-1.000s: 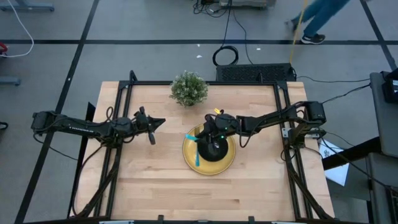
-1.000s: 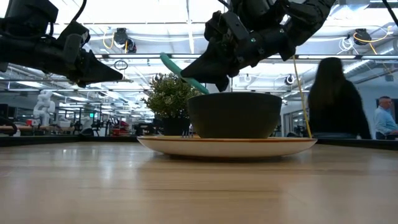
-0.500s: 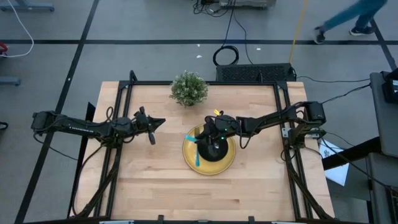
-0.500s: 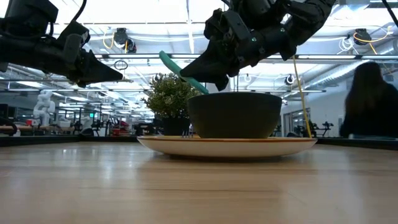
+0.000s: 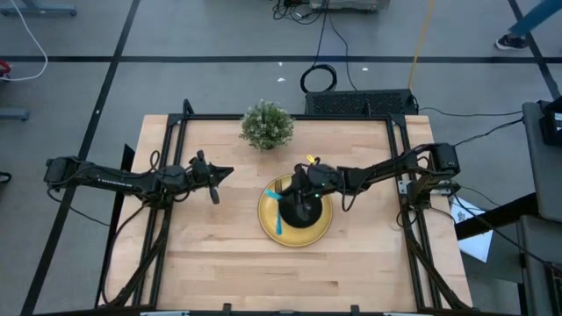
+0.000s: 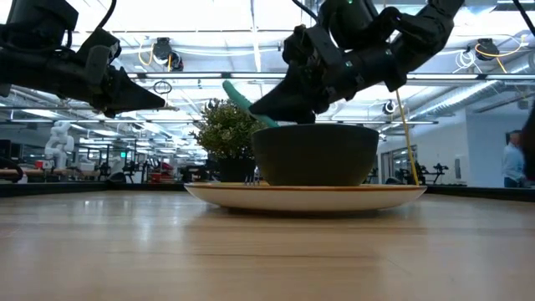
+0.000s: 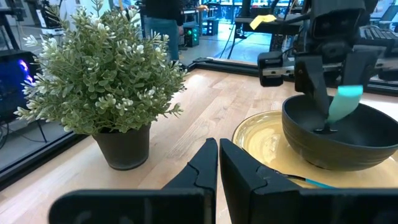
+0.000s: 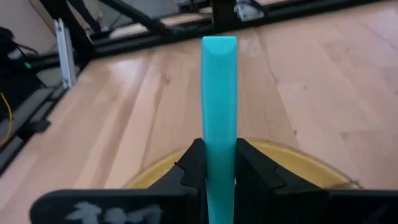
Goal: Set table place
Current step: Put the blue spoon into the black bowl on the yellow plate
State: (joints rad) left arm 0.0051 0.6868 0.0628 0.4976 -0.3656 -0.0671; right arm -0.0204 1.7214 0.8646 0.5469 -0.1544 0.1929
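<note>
On the counter (image 5: 202,254): plate (image 5: 268,224) with bowl (image 5: 303,213) at centre.
Right tool (image 5: 296,191), clamped on a blue-handled utensil (image 8: 219,112), hangs over the bowl; another utensil (image 5: 279,219) lies on the plate. Left tool (image 5: 225,172), fingers together, waits beside the plant (image 5: 266,125).

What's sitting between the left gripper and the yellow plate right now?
Nothing: in the high view only bare table lies between the left gripper and the yellow plate. The potted plant stands off that line, toward the table's far edge.

Dark jointed arms — black cables
</note>
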